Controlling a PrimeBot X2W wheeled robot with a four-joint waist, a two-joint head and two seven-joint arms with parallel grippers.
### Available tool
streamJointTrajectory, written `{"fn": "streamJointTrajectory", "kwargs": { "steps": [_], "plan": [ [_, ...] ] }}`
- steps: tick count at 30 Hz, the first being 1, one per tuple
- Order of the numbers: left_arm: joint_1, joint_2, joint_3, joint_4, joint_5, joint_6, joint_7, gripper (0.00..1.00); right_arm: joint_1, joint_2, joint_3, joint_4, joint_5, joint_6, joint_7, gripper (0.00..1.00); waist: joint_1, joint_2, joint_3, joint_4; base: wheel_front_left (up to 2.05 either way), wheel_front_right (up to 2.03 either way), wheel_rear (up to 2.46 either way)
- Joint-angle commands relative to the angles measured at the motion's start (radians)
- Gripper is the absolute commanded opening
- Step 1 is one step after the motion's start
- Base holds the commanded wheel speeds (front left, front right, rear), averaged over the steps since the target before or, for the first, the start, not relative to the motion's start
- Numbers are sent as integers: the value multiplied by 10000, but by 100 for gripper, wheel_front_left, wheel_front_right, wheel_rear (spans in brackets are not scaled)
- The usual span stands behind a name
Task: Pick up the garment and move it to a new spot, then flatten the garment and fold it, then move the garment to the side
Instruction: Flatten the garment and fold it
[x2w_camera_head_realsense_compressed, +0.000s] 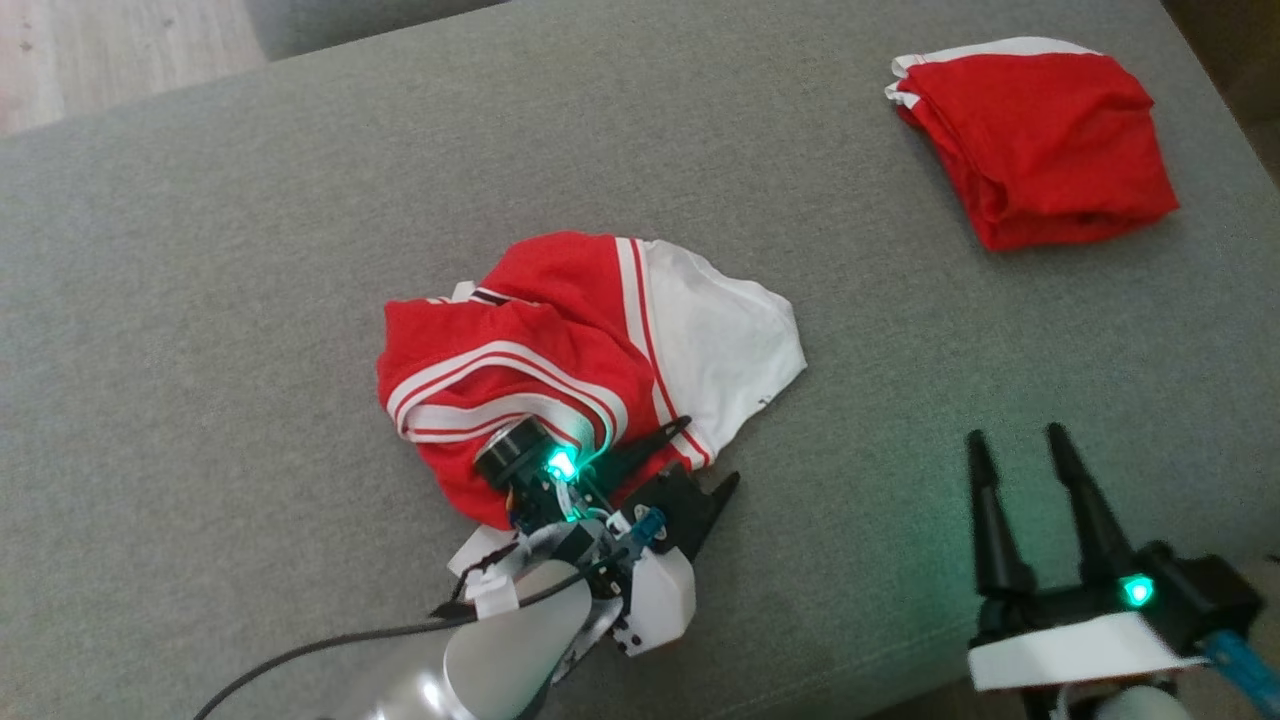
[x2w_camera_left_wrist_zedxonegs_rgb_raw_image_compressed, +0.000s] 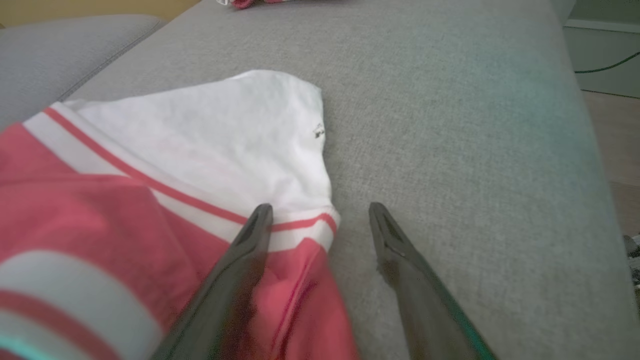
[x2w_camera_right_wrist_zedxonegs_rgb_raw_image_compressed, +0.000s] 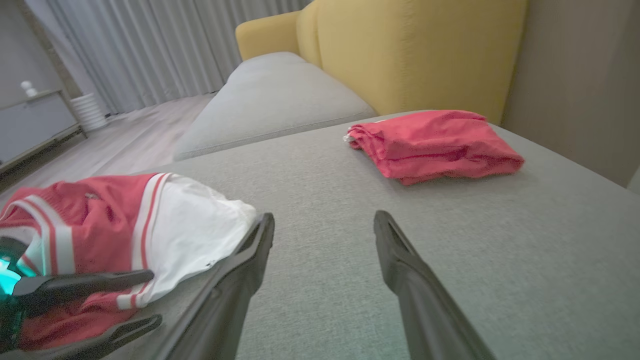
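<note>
The left gripper (x2w_camera_head_realsense_compressed: 710, 452) is held with fingers apart around the edge of the garment (x2w_camera_head_realsense_compressed: 560, 330) (nothing is clamped yet), apparently so that it can be lifted.

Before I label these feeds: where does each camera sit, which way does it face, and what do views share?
Head view: on the head, looking down at the grey cushion; left gripper at the crumpled garment, right gripper lower right.
Left wrist view: left wrist, looking along its open fingers at the garment's white part.
Right wrist view: right wrist, looking past its fingers toward the folded garment.
Shared: all three show the crumpled garment.
</note>
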Motion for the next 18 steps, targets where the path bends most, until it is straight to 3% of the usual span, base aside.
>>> {"fn": "streamJointTrajectory", "kwargs": {
  "steps": [1, 3, 6, 7, 11, 18],
  "plan": [
    [-405, -23, 147, -91, -3, 80, -128, 100, -265, -60, 34, -325, 320, -9, -26, 100, -2, 0, 40, -56, 0, 0, 0],
    [-567, -24, 54, 217, -29, 138, -219, 100, -295, -40, -20, -360, 558, -9, -26, 100, -2, 0, 40, -86, 0, 0, 0],
    [-763, -24, -51, 630, -149, 180, -372, 9, -326, -28, -42, -371, 663, -9, -26, 100, -2, 0, -18, -122, 0, 0, 0],
    [-803, -24, -63, 690, -262, 164, -481, 0, -329, -26, -44, -359, 679, -9, -26, 100, -2, 0, -57, -131, 0, 0, 0],
    [-920, -24, -75, 575, -949, 22, -1137, 0, -274, -23, -42, -283, 693, -9, -26, 100, -2, 0, -296, -156, 0, 0, 0],
    [-1768, -24, 310, -178, -3344, -542, -1517, 0, -111, -22, 57, -214, 810, -9, -26, 100, -2, 0, -1056, -340, 0, 0, 0]
  ]
}}
